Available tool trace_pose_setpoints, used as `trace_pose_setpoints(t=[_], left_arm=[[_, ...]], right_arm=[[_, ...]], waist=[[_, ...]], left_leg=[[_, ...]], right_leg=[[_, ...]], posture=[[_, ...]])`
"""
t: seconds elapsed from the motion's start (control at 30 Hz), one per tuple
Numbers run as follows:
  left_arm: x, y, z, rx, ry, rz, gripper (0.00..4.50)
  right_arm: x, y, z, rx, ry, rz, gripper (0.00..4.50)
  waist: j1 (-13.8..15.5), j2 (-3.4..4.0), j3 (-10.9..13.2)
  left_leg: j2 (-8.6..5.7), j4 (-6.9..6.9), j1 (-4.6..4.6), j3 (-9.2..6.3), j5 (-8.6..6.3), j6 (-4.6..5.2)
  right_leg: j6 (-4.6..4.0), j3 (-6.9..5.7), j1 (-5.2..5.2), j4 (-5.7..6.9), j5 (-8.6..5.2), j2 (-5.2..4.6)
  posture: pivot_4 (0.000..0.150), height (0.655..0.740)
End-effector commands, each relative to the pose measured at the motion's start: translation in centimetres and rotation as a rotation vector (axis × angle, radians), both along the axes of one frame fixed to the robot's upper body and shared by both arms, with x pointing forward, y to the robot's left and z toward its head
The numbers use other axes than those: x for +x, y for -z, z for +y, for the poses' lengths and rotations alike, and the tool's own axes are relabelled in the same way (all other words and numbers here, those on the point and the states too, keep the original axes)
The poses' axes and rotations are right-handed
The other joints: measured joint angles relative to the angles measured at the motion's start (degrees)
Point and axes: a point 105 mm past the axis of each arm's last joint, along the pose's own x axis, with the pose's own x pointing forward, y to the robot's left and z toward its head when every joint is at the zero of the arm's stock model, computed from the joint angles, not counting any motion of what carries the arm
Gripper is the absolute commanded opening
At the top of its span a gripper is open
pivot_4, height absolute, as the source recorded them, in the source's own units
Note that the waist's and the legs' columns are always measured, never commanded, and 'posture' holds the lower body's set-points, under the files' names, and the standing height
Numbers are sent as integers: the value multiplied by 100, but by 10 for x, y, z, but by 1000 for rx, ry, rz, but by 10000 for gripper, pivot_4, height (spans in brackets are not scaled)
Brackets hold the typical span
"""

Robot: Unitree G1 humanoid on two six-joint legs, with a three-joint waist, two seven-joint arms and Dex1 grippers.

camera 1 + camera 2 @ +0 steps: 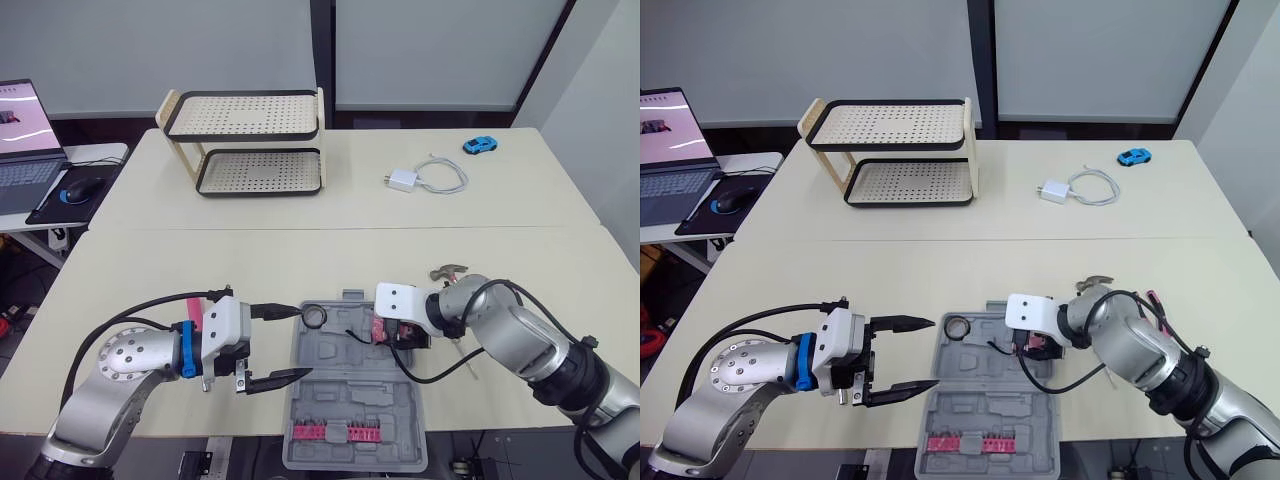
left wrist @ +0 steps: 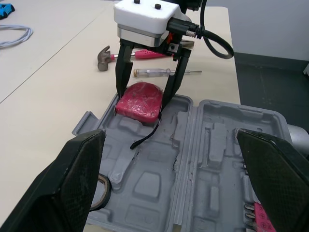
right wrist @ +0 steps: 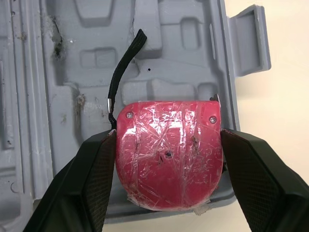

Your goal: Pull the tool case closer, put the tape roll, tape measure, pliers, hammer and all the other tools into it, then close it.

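The grey tool case [image 1: 340, 400] lies open at the table's near edge, with a strip of pink bits [image 1: 335, 432] in its near half. A black tape roll [image 1: 314, 317] sits in the far left corner of the case. My right gripper [image 3: 169, 154] is shut on the red tape measure [image 3: 168, 150], holding it low over the case's far right corner, its black strap [image 3: 124, 65] trailing into the tray. My left gripper [image 1: 303, 341] is open, just left of the case, with nothing between its fingers. The hammer [image 2: 104, 57] and a screwdriver [image 2: 164, 72] lie on the table to the right of the case.
A two-tier perforated rack [image 1: 250, 145] stands at the back left of the far table. A white charger with its cable [image 1: 415, 178] and a blue toy car [image 1: 480, 145] lie at the back right. A laptop [image 1: 25, 130] and mouse [image 1: 80, 188] sit on a side desk to the left.
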Motion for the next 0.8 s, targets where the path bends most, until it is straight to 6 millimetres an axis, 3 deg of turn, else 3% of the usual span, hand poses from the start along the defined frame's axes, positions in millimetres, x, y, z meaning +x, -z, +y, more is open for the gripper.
trace_pose_setpoints(t=[0.03,0.63,0.77,0.8], left_arm=[[-1,-4,-2,-4,20,-27,45000],[-2,-3,-3,1,21,-26,45000],[-2,-2,-3,1,20,-24,45000],[-2,-2,-3,2,20,-23,45000]], right_arm=[[3,-2,-1,-10,-9,-32,31329],[4,0,6,-9,-39,-42,31329],[6,-2,6,-7,-51,-56,44501],[6,-4,6,-5,-54,-59,44501]], waist=[[0,0,0],[-5,0,-1],[-6,0,0],[-6,0,0]], left_leg=[[0,0,0,0,0,0],[0,1,1,1,0,0],[0,12,-1,5,0,0],[0,14,-1,6,0,0]], right_leg=[[0,1,0,0,0,0],[0,2,-3,7,0,2],[-2,9,-16,38,-1,1],[-2,10,-19,42,-1,1]], posture=[[1500,7400],[1500,7400],[1500,7400],[1500,7400]])
